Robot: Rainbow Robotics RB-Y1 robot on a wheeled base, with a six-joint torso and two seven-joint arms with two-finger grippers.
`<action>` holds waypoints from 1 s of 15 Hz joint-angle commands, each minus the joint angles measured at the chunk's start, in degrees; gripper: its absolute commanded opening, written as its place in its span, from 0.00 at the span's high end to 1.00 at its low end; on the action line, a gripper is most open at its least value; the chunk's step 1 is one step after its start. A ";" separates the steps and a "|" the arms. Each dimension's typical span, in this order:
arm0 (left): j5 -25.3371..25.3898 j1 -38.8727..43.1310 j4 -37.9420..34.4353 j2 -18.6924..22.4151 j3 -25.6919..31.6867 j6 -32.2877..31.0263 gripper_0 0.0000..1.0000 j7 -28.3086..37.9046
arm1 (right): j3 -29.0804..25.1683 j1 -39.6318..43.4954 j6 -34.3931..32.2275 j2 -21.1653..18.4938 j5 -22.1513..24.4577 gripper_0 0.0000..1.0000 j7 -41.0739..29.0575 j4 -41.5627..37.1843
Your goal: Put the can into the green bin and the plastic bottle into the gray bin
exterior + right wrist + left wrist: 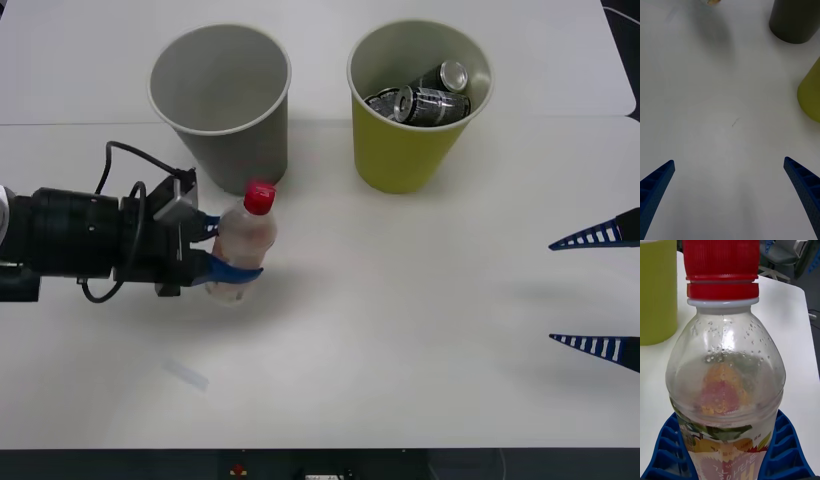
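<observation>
Nearest to us in the front view is the white table (400, 380), its near edge bare save for a faint strip of clear tape (187, 374). Just beyond, on our left, the left gripper (225, 250) is clamped around the plastic bottle (241, 243), its blue fingers (235, 270) wrapping the lower body. The bottle stands nearly upright, long axis close to vertical, with its red cap (260, 197) uppermost and leaning slightly toward the bins. It sits in front of the gray bin (221, 103), close to that bin's near wall. To the right of the gray bin stands the green bin (417, 103), upright, with dark cans (425, 95) lying inside it. At the right edge the right gripper (598, 292) hovers well apart from everything, its two fingers spread wide with nothing between them.

From the right wrist we see those same fingers (657, 187) at the two corners, far apart over bare table (722, 112); the gray bin (793, 20) and green bin (810, 93) show beyond.

From the left wrist we see the bottle (726, 382) up close, pinched between the ribbed blue fingers (788, 450) at label height, cap (721, 268) pointing away from the wrist. Droplets cling inside its clear shoulder. The green bin (657, 292) rises behind it.
</observation>
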 commanded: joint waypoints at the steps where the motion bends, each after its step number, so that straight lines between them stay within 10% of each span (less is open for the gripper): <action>1: -1.58 0.47 -4.57 4.00 1.97 0.02 1.00 8.87 | 0.00 0.00 0.00 0.00 0.00 0.00 0.00 0.00; 15: -11.86 -6.30 -13.97 17.09 11.02 -3.67 1.00 44.20 | 0.00 0.00 0.00 0.00 0.00 0.00 0.00 0.00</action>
